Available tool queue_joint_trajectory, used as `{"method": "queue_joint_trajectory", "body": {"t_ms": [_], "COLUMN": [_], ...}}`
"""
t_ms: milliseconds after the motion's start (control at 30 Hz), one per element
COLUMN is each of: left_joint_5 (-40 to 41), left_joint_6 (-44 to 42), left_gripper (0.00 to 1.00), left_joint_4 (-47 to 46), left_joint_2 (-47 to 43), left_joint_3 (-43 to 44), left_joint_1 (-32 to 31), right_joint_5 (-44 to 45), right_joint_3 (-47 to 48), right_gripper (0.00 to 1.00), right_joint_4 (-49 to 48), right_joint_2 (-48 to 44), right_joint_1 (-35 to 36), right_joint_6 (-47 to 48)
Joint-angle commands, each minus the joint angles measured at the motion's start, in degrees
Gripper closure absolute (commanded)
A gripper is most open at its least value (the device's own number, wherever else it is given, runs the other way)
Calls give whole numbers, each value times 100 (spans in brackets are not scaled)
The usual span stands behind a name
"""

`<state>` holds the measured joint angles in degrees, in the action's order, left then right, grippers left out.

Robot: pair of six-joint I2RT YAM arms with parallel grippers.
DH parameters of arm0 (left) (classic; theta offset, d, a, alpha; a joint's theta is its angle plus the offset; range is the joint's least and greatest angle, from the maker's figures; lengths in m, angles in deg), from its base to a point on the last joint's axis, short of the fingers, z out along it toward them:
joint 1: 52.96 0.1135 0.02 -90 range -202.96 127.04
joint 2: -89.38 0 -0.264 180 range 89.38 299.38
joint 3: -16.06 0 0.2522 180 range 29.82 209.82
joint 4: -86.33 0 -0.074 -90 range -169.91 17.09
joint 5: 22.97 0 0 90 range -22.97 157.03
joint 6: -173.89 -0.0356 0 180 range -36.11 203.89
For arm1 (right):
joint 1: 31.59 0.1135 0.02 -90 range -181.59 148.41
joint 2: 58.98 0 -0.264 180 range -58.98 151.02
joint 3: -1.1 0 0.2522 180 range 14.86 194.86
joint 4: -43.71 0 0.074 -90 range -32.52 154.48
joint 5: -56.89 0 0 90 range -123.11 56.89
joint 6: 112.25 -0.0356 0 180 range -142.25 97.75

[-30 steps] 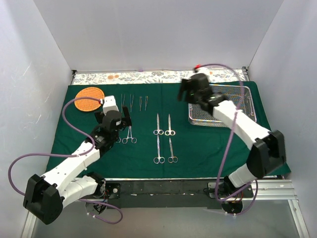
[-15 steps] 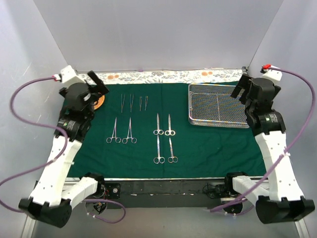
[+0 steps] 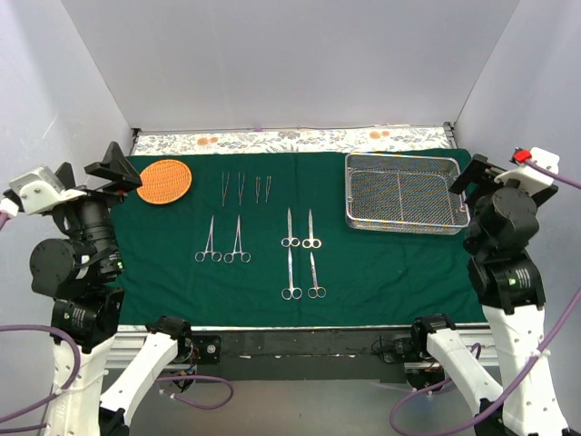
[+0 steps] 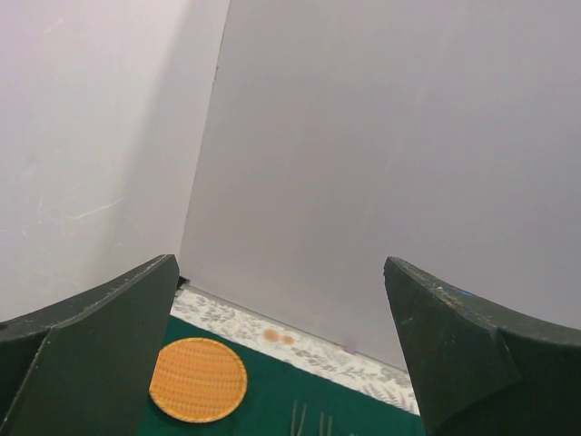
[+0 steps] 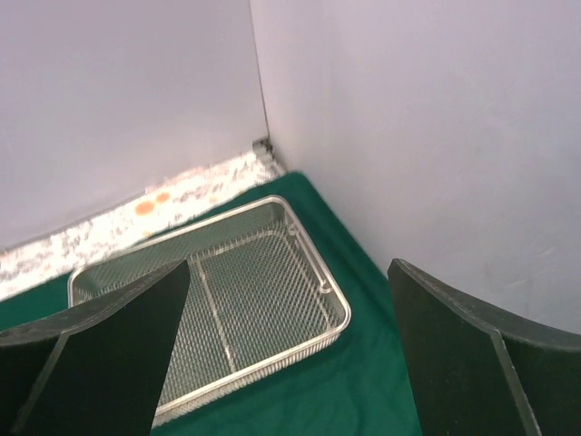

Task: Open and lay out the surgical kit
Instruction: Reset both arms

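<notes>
Your left gripper point(image 3: 116, 169) hangs above the left edge of the green cloth point(image 3: 381, 263). It touches nothing, and its fingers point(image 4: 100, 345) are spread wide with nothing between them. Near it, at the cloth's far left corner, lies the round orange mat point(image 3: 164, 181).

The cloth lies flat and open across the table. To the right of the mat you have four thin tweezers point(image 3: 241, 188) in a row near the far edge. Closer to you, two forceps point(image 3: 238, 241) lie side by side. Around the middle of the cloth, four scissors point(image 3: 290, 229) sit in two pairs, one pair behind the other, all pointing away from you.

Further right, the wire-mesh tray point(image 3: 406, 156) rests on the cloth's far right corner, well apart from the tools. Your right gripper point(image 3: 470, 174) is held up just beside the tray's right end, over the edge of the cloth. Its fingers point(image 5: 91, 354) are spread wide too and grip nothing.
</notes>
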<state>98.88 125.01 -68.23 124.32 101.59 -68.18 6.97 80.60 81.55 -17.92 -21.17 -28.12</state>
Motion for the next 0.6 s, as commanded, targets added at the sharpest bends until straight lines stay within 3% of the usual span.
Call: {"method": "queue_joint_trajectory", "body": {"t_ms": [0, 567], "left_joint_5": [408, 989], "left_joint_6": [-552, -623], "left_gripper": [2, 2], "left_joint_4": [-271, -650], "left_joint_2": [83, 39], "left_joint_3": [-303, -734], "left_joint_1": [-7, -7], "right_joint_5": [185, 237], "right_joint_3": [-359, -447], "right_gripper": [1, 1], "right_joint_4": [-1123, -1889], "right_joint_2": [-475, -283], "right_joint_1": [31, 452], "right_joint_6": [525, 1456]}}
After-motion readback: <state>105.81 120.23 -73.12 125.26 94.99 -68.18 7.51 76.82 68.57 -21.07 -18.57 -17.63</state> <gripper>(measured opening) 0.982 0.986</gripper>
